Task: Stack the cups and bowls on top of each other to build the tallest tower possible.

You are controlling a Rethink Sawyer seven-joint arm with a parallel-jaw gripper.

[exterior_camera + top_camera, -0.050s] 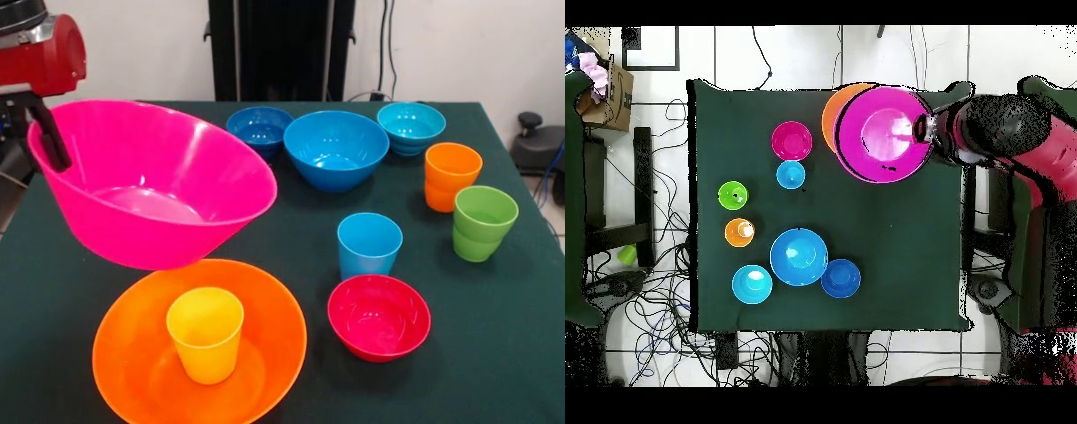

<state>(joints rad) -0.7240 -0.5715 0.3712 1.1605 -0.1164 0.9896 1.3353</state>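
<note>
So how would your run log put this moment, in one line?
gripper: shut on pink bowl rim | bowl: tilted, airborne | below: yellow cup in orange bowl

Arm (1020,135): red housing, rounded and bulky, black sections between red segments. Wrist (40,53): glossy red casing, silver-grey band above it, dark cap on top. Gripper (48,137): black, thin finger (51,140) below wrist on black mount. No markings legible.

A dark green table cloth (895,280) covers the table, with tangled black cables (655,300) on the tiled floor beside it and a cardboard box (610,95) near one corner.
</note>
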